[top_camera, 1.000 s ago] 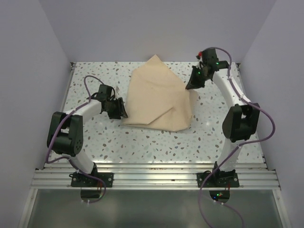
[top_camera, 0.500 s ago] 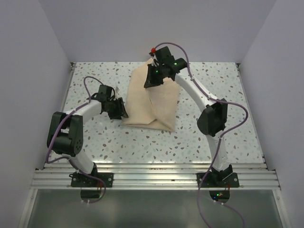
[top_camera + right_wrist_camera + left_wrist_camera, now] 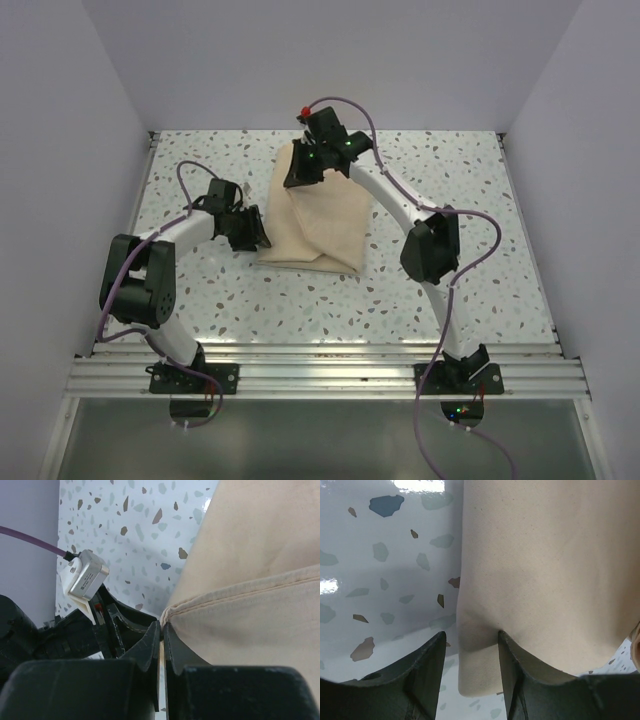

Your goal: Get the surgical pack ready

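The surgical pack (image 3: 318,225) is a beige-tan wrap lying partly folded at the middle of the table. My right gripper (image 3: 297,177) is shut on a hemmed edge of the wrap (image 3: 250,620) and holds that flap over the pack's back left part. In the right wrist view the gripper (image 3: 162,626) pinches the hem's corner. My left gripper (image 3: 256,233) sits low at the pack's left edge. In the left wrist view the left gripper (image 3: 470,641) has its jaws apart, with a rounded corner of the wrap (image 3: 545,570) between the fingers (image 3: 427,680).
The speckled white table (image 3: 470,250) is walled by plain panels at the left, right and back. A metal rail (image 3: 320,365) runs along the near edge. The left arm's wrist camera unit (image 3: 86,575) shows close beside the right gripper.
My right gripper has carried the wrap's right flap leftward across the pack, from the back right to the back left. The pack now looks narrower. The left arm has not moved.
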Available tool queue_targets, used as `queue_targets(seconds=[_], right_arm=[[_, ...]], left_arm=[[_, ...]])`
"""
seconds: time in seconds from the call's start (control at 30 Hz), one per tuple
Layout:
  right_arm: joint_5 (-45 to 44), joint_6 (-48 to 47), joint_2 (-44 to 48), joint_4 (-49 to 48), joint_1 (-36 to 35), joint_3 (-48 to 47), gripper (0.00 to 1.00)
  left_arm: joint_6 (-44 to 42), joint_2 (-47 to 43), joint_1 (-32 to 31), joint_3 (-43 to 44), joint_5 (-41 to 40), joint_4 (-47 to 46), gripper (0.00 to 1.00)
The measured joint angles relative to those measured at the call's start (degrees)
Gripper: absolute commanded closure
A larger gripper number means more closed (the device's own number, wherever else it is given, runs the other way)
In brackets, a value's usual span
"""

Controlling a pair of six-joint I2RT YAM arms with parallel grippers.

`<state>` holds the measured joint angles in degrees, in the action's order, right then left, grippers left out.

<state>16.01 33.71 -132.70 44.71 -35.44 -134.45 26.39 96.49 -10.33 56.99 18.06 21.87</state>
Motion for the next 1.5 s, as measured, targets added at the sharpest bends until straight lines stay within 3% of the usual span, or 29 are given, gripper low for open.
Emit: queue_targets(seconds=[0.57,0.83,1.13,1.17,1.2,1.27,1.4,1.5], right_arm=[[1.0,3.4,-6.6,-4.8,-4.2,-0.2,1.00],[1.6,3.4,-8.3,-6.1,-4.7,0.2,1.00],[1.6,3.4,-11.4,-7.0,-4.8,0.7,1.00],[1.5,3.3,-11.6,-7.0,-4.8,1.0,0.98],[1.6,3.4,-11.8,-7.1,-4.9,1.4,0.89],[1.5,3.4,-12.0,-7.1,-5.0,1.7,0.80],[1.6,3.2,-12.4,-6.6,-5.1,1.6,0.52],[1.5,2.7,-12.4,-5.8,-5.0,0.5,0.42]], left_arm=[[0.0,0.3,-0.2,0.1,0.2,-0.1,0.50],[0.0,0.3,-0.2,0.2,-0.6,0.2,0.43],[0.0,-5.0,-0.6,0.5,-7.8,4.4,0.40],[0.0,-5.9,-0.6,0.7,-8.4,4.9,0.40],[0.0,-7.0,-0.6,1.2,-9.4,5.5,0.40],[0.0,-8.3,-0.6,2.5,-10.4,6.5,0.40],[-0.1,-8.4,-0.5,6.4,-11.1,7.7,0.40],[-0.4,-7.5,-0.5,9.4,-10.4,8.0,0.44]])
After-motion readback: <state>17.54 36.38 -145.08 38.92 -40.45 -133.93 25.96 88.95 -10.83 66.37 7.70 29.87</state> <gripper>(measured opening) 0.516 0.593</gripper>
